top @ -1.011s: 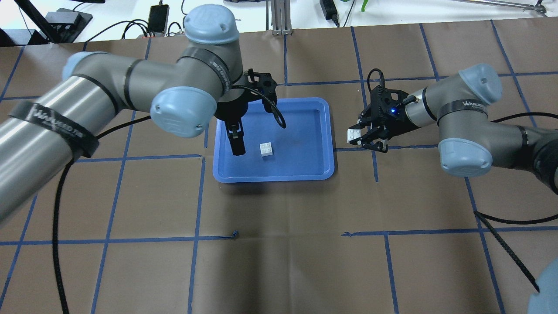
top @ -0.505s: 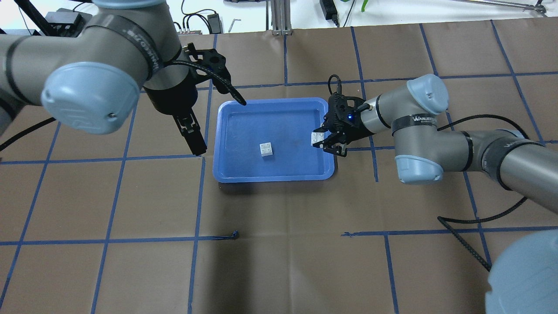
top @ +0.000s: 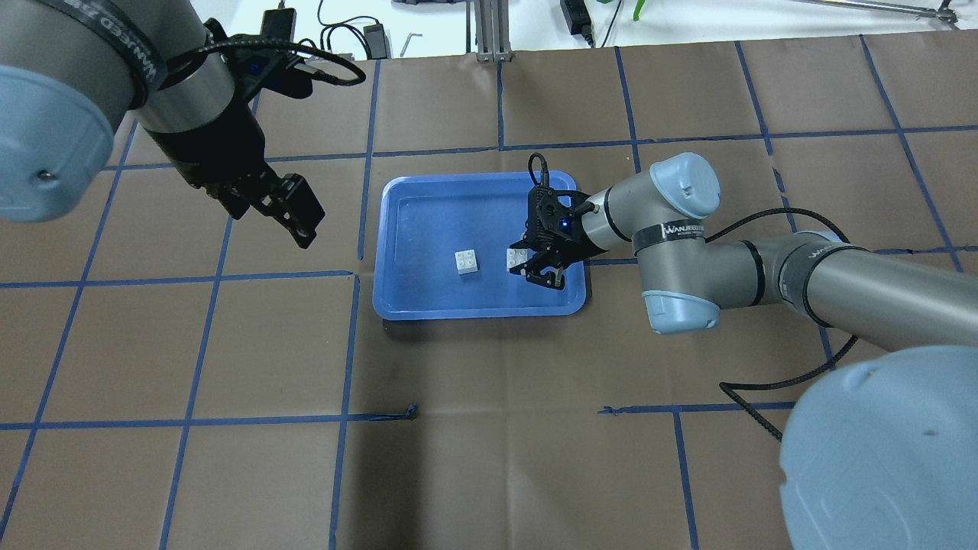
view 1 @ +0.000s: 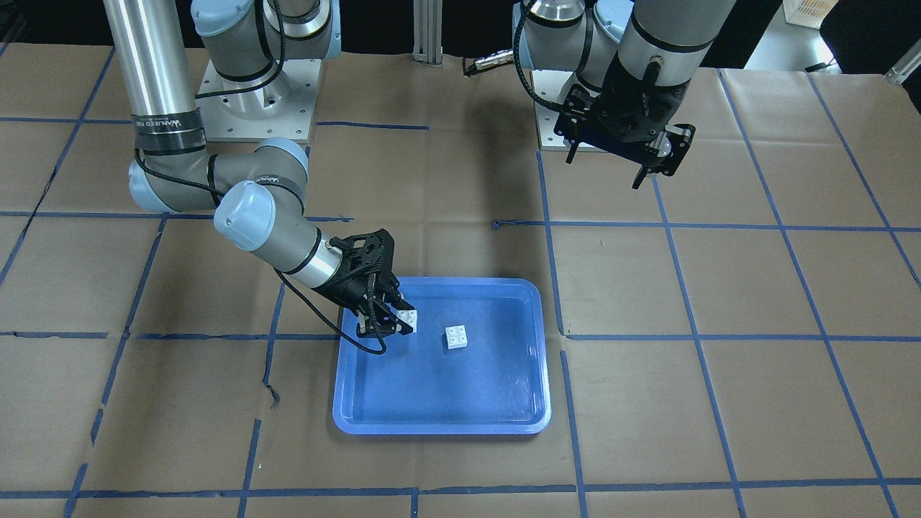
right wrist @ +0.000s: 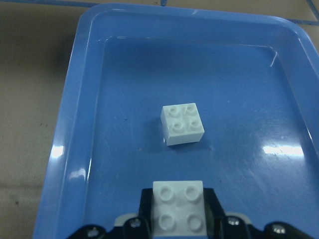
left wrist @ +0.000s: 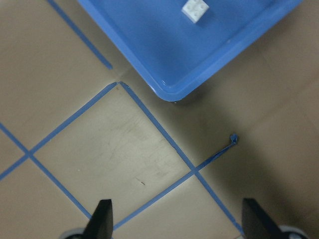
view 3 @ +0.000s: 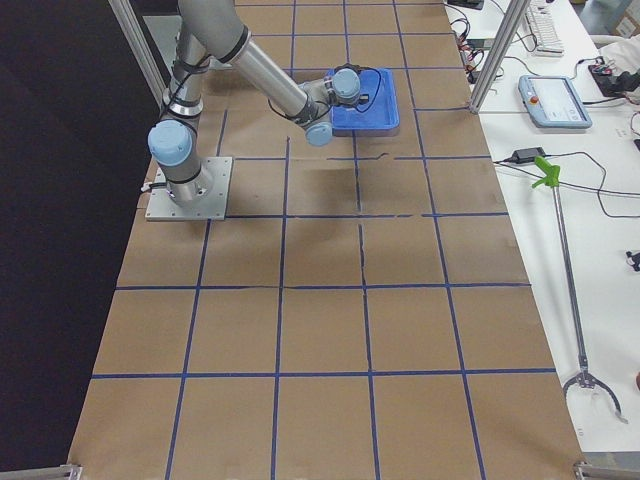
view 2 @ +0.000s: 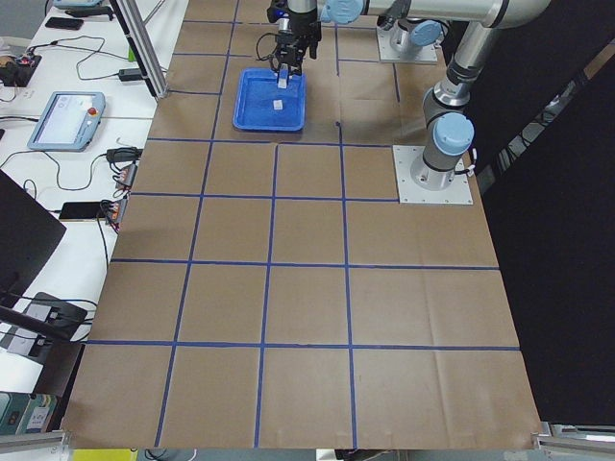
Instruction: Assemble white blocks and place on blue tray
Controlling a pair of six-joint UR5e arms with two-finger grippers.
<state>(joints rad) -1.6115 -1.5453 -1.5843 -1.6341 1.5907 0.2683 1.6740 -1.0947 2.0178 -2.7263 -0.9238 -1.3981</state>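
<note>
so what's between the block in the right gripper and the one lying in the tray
Only bare tray floor. The right wrist view shows plain blue between the held block and the loose block; the overhead view agrees.

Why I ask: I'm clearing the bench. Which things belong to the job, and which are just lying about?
Job: blue tray; loose white block lying in it; held white block, clamped in the right gripper over the tray.
Lying about: control tablet and grabber stick, both on the side bench.
</note>
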